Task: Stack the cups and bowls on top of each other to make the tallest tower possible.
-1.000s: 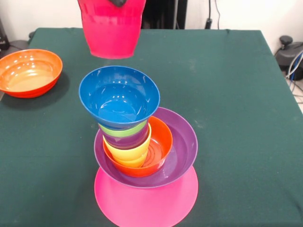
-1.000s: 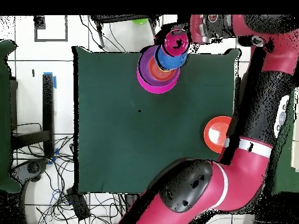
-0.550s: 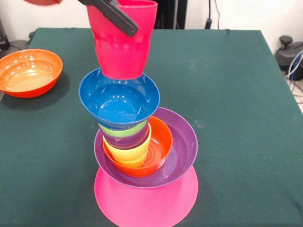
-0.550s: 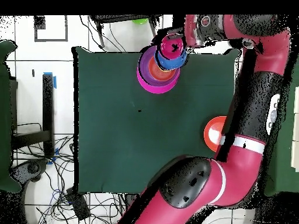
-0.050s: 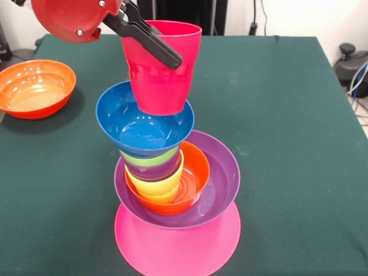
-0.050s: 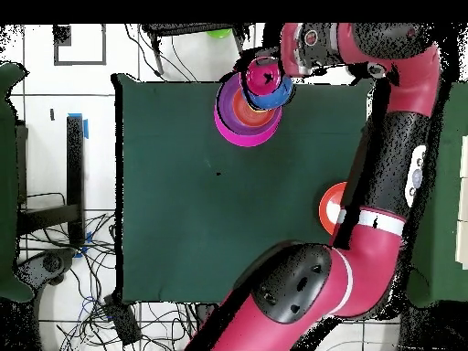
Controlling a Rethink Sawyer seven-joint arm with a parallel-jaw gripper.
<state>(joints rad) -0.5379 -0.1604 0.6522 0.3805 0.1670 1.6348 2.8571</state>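
Orange glossy plastic bowl [image 5: 35,87] sits alone at the far left of the green table [image 5: 299,144]. Right of it, the black gripper [image 5: 150,43] pinches the red ribbed plastic cup [image 5: 161,69] by its rim, base above the small blue bowl [image 5: 144,119] topping the tower [image 5: 172,190]; the inner finger seems hidden within the cup.

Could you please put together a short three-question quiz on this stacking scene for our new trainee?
1. True or false: the gripper holds the red cup.
2. Which bowl sits directly below that cup: A) small blue bowl, B) large orange bowl, C) purple bowl?
3. What forms the base of the tower?

Key: 1 true. 2 A. 3 The upturned pink bowl.
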